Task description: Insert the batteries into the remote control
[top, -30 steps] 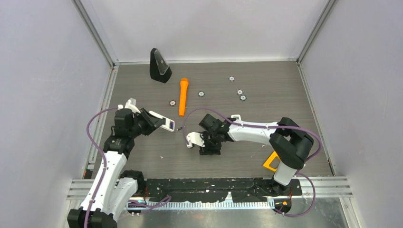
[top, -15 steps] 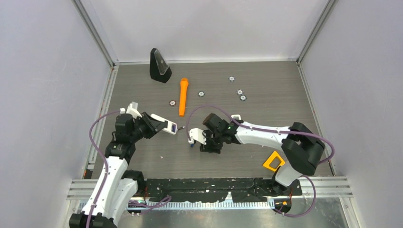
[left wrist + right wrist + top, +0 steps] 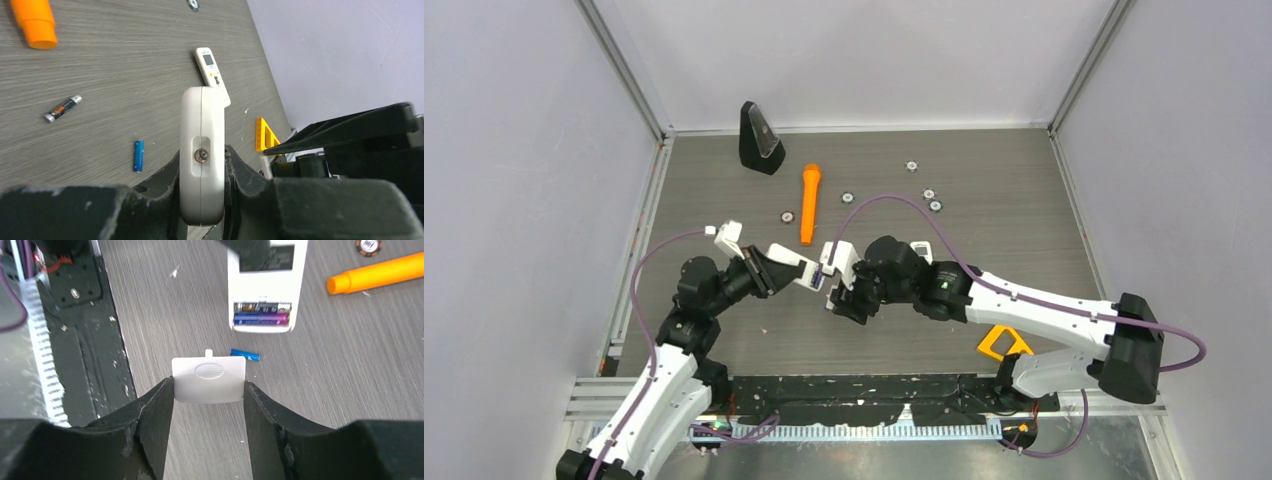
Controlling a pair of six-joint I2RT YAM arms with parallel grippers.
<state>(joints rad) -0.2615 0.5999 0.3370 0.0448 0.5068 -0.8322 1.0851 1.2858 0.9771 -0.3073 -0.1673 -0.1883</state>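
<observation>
Grey wood-grain worktop [image 3: 1024, 190] ahead of me; black wedge-shaped stand [image 3: 760, 138] upright at far-left corner; orange marker [image 3: 808, 204] lying lengthways nr the middle, small round disc [image 3: 785, 214] just left of it, second disc [image 3: 848, 198] to its right; third disc [image 3: 911, 166] further right, w/ a close pair of discs [image 3: 929, 194] nearby; yellow triangular frame [image 3: 996, 345] at near-right edge, partly hidden.

FROM ABOVE AND UP CLOSE: A fixed camera above and behind the arm bases looks down on the whole table [image 3: 1004, 170]. The left wrist camera skims low across it; the right wrist camera looks steeply down, close. Both share the blue battery [image 3: 138, 155] and orange marker [image 3: 34, 22].
</observation>
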